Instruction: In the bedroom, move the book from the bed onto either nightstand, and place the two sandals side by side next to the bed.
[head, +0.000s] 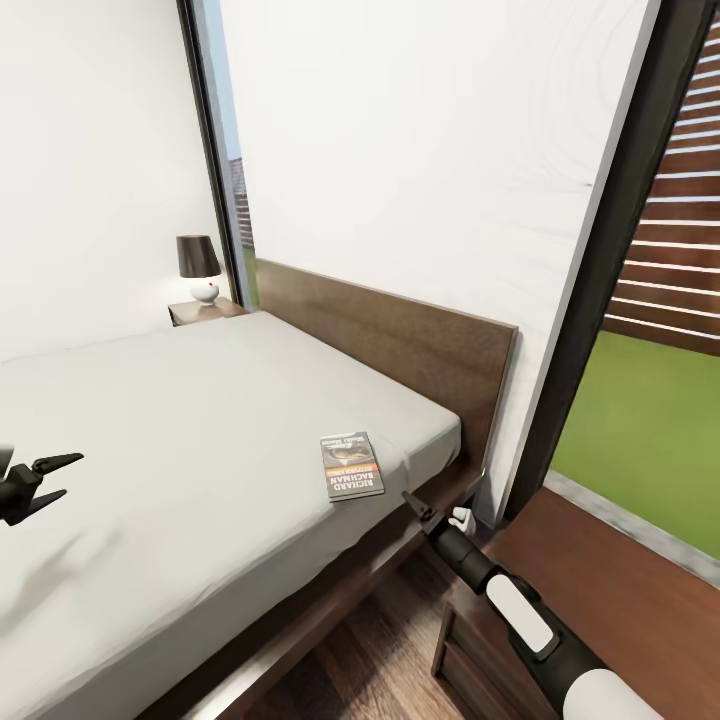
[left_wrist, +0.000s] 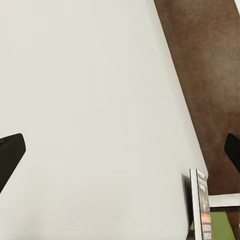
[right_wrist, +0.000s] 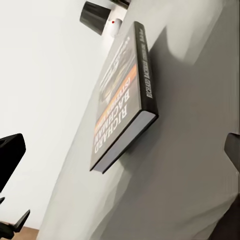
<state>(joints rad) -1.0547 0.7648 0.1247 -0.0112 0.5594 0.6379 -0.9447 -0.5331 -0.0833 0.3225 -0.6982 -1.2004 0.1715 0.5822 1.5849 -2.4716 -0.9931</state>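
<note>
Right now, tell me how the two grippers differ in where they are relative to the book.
The right gripper sits at the bed's near corner, just short of the book, aimed toward it. The left gripper hangs over bare mattress, well away from the book. Both have their jaws open and hold nothing.

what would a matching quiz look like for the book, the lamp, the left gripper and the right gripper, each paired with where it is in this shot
Things:
1. book
2. lamp
3. left gripper
4. right gripper

Places:
A. open over the grey mattress, far from the headboard
B. flat on the mattress, near the corner by the headboard
C. on the far nightstand, beside the window
D. just off the bed's edge, close to the book, not touching it

Pairs: 1-B, 2-C, 3-A, 4-D
</note>
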